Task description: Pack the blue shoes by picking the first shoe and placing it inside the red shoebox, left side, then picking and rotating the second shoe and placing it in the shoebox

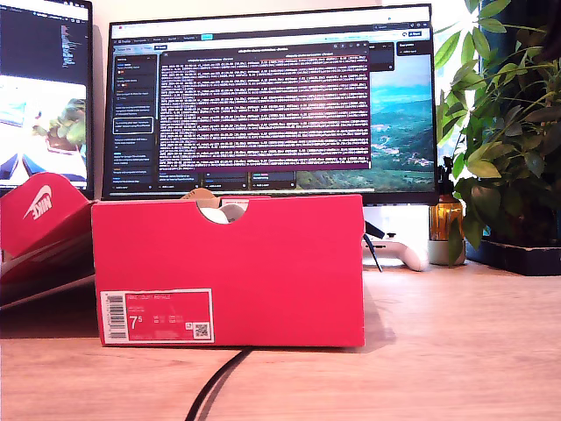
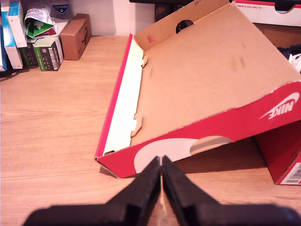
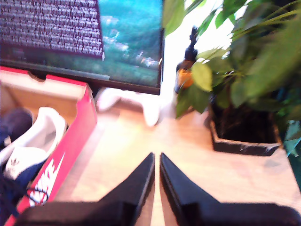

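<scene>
The blue shoes [image 3: 29,141] lie inside the red shoebox [image 1: 263,263]. My second wrist view shows a white heel and navy suede against the near wall, with what looks like a second dark toe beyond it, though blur keeps me from being sure both are seated flat. Through the notch [image 1: 230,212] in the box's front wall a bit of white shows. The box stands mid-desk in the exterior view, with its lid [image 2: 202,80] tipped open and leaning at that view's left. My first gripper [image 2: 161,162] hovers low over the desk [image 1: 456,351] facing the lid's front edge, fingers pressed together on nothing. My second gripper [image 3: 156,162] is likewise clenched and empty, outside the box on the side nearest the plant [image 3: 240,70] and the white controller [image 3: 141,106]. Packing looks finished or nearly so. The heel seems to ride high near the rim, so a lid swung down could catch on it. A push from pinched jaws could also skid the propped lid or the box along the desk. A careless swing of my second gripper could clip the plant or controller.
</scene>
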You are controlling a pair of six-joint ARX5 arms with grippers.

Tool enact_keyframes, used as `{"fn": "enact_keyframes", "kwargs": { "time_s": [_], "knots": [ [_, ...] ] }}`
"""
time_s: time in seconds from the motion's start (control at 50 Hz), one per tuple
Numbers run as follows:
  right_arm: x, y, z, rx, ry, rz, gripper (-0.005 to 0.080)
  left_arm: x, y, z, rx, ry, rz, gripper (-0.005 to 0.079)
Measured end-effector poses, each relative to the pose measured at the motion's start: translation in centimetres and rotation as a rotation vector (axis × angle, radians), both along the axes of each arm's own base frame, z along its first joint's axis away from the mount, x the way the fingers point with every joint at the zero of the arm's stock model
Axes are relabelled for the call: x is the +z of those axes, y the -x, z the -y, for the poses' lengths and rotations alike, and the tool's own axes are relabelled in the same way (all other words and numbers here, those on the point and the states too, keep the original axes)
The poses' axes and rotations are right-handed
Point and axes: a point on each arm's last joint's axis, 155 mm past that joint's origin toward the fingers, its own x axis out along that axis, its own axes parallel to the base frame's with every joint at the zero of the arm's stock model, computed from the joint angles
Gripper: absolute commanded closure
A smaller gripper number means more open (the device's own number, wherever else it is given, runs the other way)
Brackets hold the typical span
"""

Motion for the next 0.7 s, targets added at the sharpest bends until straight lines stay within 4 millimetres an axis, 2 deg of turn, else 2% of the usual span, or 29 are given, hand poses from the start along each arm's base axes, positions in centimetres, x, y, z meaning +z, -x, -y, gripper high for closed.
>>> {"fn": "enact_keyframes", "kwargs": {
  "time_s": [0.5, 0.7],
  "knots": [
    [-2.8, 2.8, 0.6, -0.028, -0.044, 0.075, 0.0765, 0.0, 0.0, 0.0, 0.000, 0.000, 0.000, 0.0763],
    [-5.0, 4.1, 2.0, -0.079, -0.070, 0.102, 0.0765, 0.0, 0.0, 0.0, 0.000, 0.000, 0.000, 0.0763]
  ]
}}
